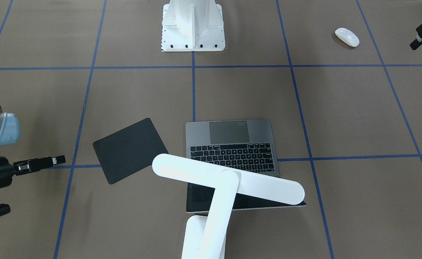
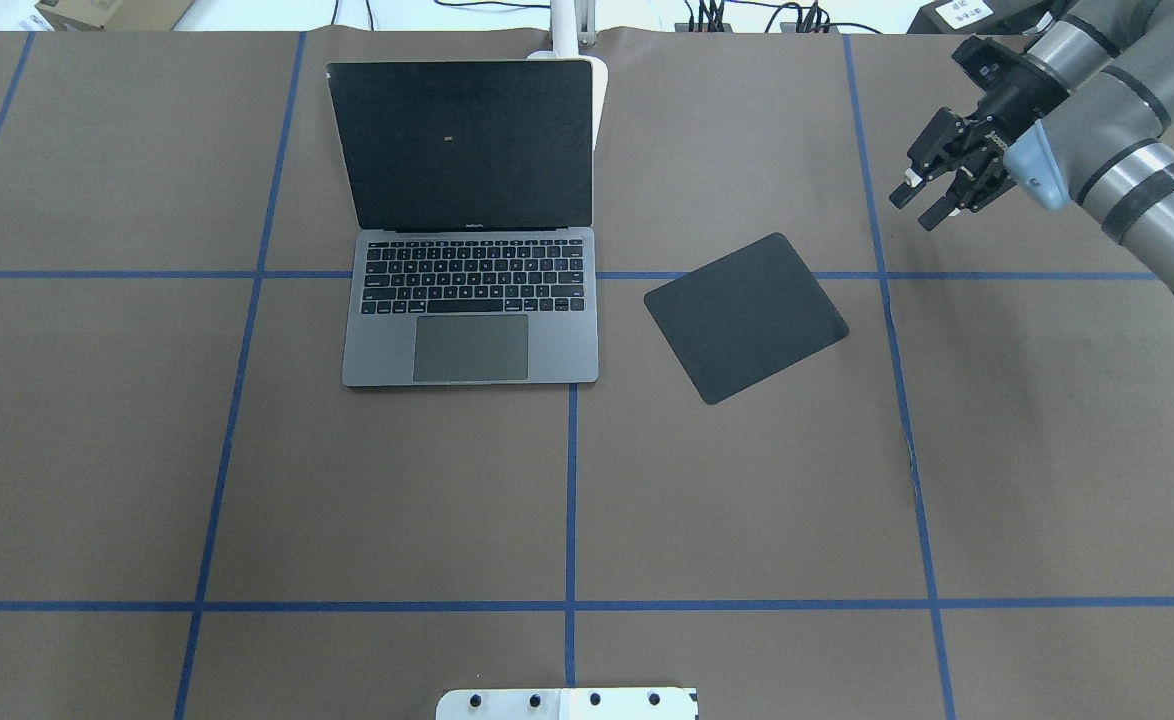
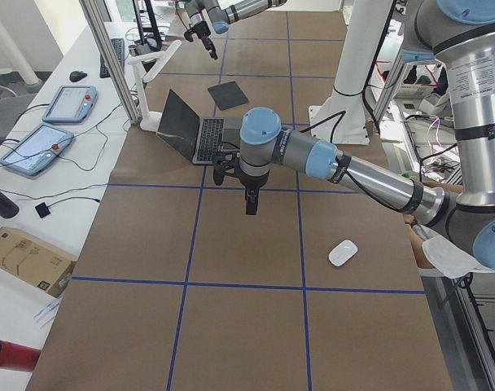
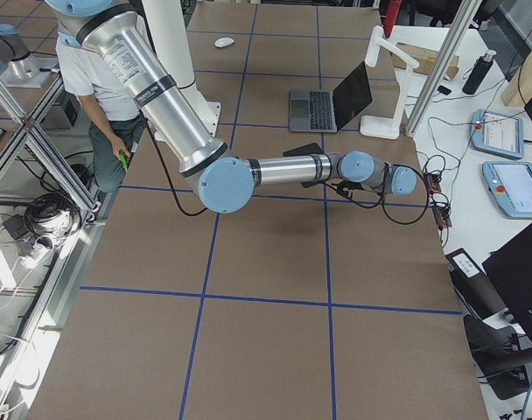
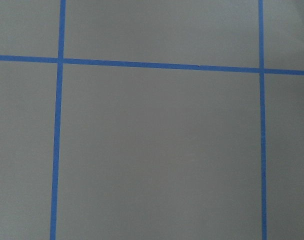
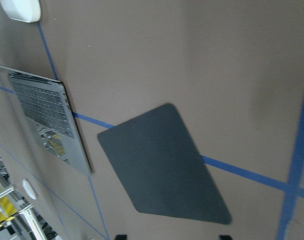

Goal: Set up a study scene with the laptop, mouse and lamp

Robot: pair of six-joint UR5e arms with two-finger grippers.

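The laptop (image 2: pixel 472 320) stands open at the table's far side, its screen dark. The lamp (image 1: pixel 229 180) stands behind it with its bar head over the lid. The white mouse (image 1: pixel 347 37) lies on bare table on my left, near my base, and is out of the overhead view. My left gripper (image 1: pixel 416 39) hovers beside the mouse, apart from it, and looks open and empty; no fingers show in its wrist view. My right gripper (image 2: pixel 915 203) is open and empty, in the air to the right of the laptop.
A thin black square mat (image 2: pixel 745 317) lies askew between the laptop and my right gripper. The white ribbed pedestal (image 1: pixel 193 28) with its bolted plate stands at the near middle edge. Blue tape lines grid the brown table (image 2: pixel 397 480).
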